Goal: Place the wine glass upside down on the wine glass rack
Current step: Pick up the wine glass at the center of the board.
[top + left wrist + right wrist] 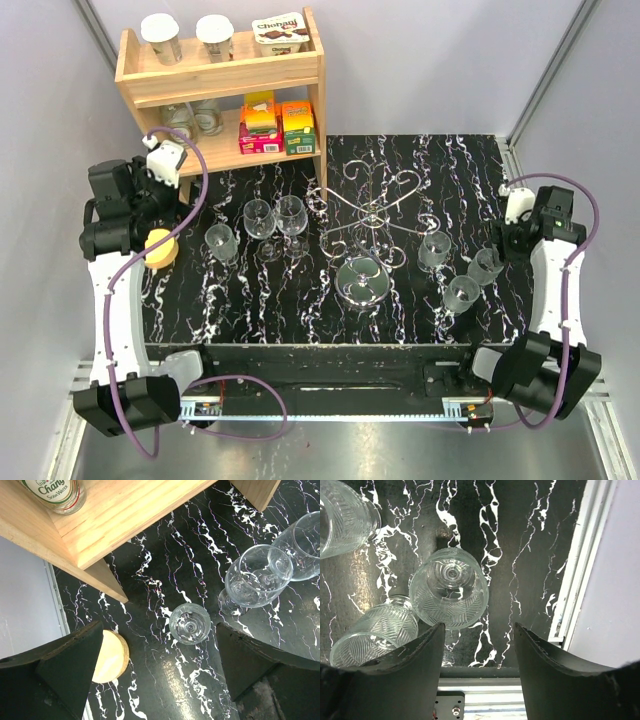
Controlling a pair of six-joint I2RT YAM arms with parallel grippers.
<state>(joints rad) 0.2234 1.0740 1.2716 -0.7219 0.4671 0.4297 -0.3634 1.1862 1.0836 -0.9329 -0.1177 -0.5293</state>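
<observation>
Right hand (479,626) — partly open, gripping nothing. Clear cut-pattern wine glass (450,595) stands upright on black white-veined worktop (520,540), just ahead of that hand, off toward one finger. Thin silver wire wine glass rack (360,280) — mid-worktop, well apart to the left. Left hand (159,630) wide open, empty.

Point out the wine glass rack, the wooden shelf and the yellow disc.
wine glass rack (362,281), top view, round base.
wooden shelf (222,76), top view, upper front rail.
yellow disc (112,655), left wrist view, flat top.
</observation>
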